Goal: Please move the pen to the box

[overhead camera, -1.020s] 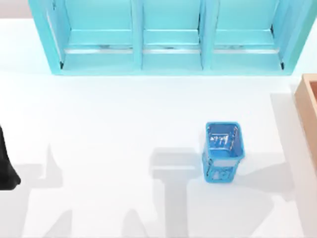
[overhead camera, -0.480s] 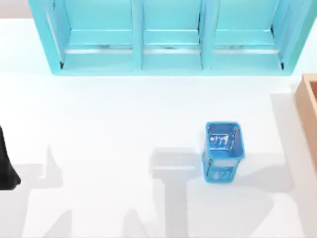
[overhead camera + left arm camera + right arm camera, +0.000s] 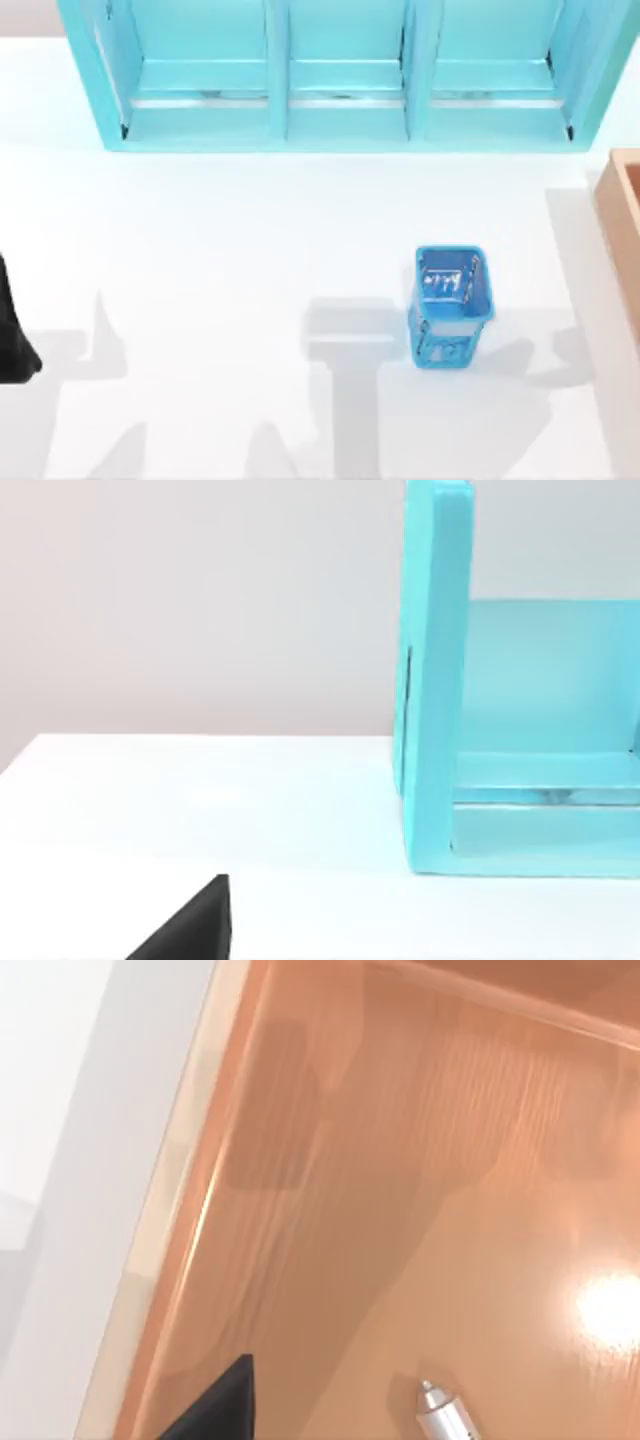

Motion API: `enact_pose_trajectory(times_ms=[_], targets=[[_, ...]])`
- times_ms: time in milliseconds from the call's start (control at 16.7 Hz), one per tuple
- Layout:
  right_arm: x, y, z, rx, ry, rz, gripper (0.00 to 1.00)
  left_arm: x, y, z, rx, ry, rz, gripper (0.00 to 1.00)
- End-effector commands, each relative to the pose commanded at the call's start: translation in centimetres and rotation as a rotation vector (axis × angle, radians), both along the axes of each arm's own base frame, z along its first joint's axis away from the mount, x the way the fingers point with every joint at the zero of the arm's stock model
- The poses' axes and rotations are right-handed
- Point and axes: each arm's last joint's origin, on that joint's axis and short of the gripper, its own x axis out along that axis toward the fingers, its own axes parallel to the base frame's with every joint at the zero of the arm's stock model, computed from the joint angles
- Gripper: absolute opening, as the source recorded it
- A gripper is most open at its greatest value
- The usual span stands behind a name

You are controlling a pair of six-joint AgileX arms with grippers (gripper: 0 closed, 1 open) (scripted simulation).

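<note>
Pen (image 3: pixel 445 1416) tip over box (image 3: pixel 420 1210) floor, beside right end effector finger (image 3: pixel 215 1405)

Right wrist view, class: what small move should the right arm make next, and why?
Probably release and lift away, if it has not already. The pen tip sits low over the box floor, inside its walls, so little remains but to let go and withdraw.

A small blue mesh basket (image 3: pixel 450 305) stands on the white table (image 3: pixel 220 260), well apart from the cyan shelf unit (image 3: pixel 340 75).
</note>
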Motion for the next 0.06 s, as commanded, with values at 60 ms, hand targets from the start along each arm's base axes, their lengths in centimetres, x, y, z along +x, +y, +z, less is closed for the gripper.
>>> enact_pose_trajectory(times_ms=[60], targets=[[0.00,0.00,0.00,0.000,0.000,0.000,1.00,0.00,0.00,0.00,0.000,0.000,0.000,1.00]])
